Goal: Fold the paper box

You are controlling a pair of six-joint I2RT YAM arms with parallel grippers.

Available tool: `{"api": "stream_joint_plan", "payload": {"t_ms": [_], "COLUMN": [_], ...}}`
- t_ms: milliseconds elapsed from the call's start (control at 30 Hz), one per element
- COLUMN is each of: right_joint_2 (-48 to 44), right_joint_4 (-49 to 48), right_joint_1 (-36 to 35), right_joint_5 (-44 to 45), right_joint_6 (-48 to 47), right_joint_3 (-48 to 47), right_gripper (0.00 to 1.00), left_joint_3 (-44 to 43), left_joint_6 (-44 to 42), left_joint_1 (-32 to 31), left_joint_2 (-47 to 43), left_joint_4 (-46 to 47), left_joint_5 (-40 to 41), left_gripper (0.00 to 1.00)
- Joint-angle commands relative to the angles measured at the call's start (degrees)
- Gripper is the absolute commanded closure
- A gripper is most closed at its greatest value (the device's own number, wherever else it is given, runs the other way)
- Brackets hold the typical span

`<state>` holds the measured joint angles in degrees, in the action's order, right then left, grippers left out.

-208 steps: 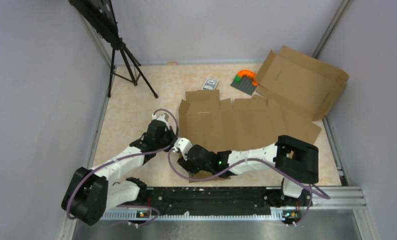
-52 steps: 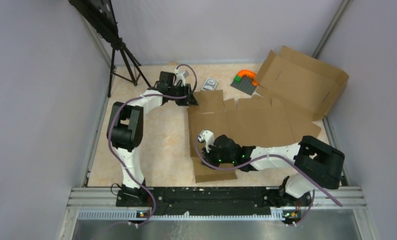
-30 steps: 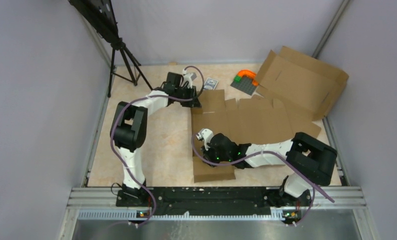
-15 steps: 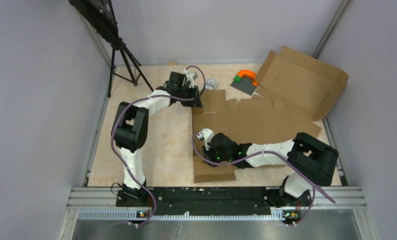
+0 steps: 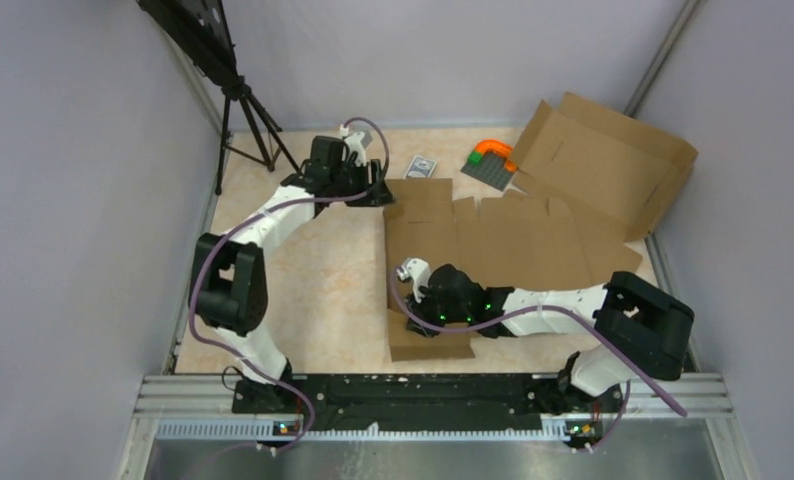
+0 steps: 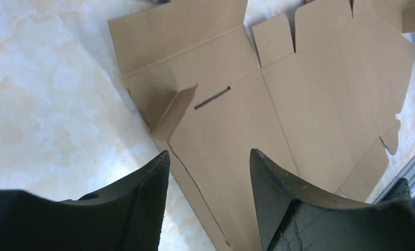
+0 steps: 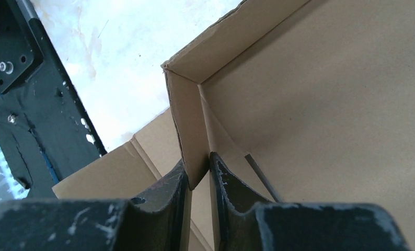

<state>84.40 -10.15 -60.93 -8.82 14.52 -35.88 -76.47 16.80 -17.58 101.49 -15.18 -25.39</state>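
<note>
**A:** What sits closest to the arm bases?

**B:** The right gripper [image 7: 197, 172], low over the near left corner of the paper box [image 5: 513, 245]. Its fingers [image 7: 169, 193] are pinched together on a raised flap. That flap stands upright and meets a low side wall at a corner.

**A:** And the rest of the box?

**B:** It lies mostly flat on the pale marbled counter [image 5: 313, 270], right of centre, with its panels and small tabs spread toward the far side. One near panel reaches almost to the rail.

**A:** Where is the other arm?

**B:** It stretches across to the box's far left corner. The left gripper [image 6: 208, 157] hangs above that corner with its fingers [image 6: 150, 183] well apart and nothing between them. A small flap [image 6: 176, 112] is tipped up on the cardboard just beyond the tips. The fingers do not touch the board.

**A:** Anything farther back?

**B:** A small grey card pack [image 5: 422, 166] and a grey plate [image 5: 490, 160] carrying green and orange pieces. A second cardboard blank [image 5: 603, 160] leans at the far right wall, and a black tripod [image 5: 248, 120] stands far left.
</note>
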Motion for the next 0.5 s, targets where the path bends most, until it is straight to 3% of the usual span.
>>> {"api": "stream_joint_plan", "payload": {"t_ms": [0,200,467], "right_joint_2": [-1.18,-0.77,1.25], "right_joint_4": [0.06,4.50,4.68], "right_joint_1": [0.51,0.49,0.49], "right_joint_5": [-1.24,3.73,5.96], "right_joint_6": [-1.13,-1.49,-1.00], "right_joint_3": [0.35,-1.82,-4.25], "right_gripper": [0.82,0.72,0.69], "left_joint_3": [6.22,18.29,30.94], "left_joint_6": [2.62,7.55,12.73], "left_joint_1": [-0.17,-0.82,-3.85], "left_joint_2": [-6.58,-14.76,-24.13], "left_joint_4": [2.85,6.83,7.63], "left_joint_5": [0.78,2.37,4.31], "left_gripper": [0.40,0.42,0.40]}}
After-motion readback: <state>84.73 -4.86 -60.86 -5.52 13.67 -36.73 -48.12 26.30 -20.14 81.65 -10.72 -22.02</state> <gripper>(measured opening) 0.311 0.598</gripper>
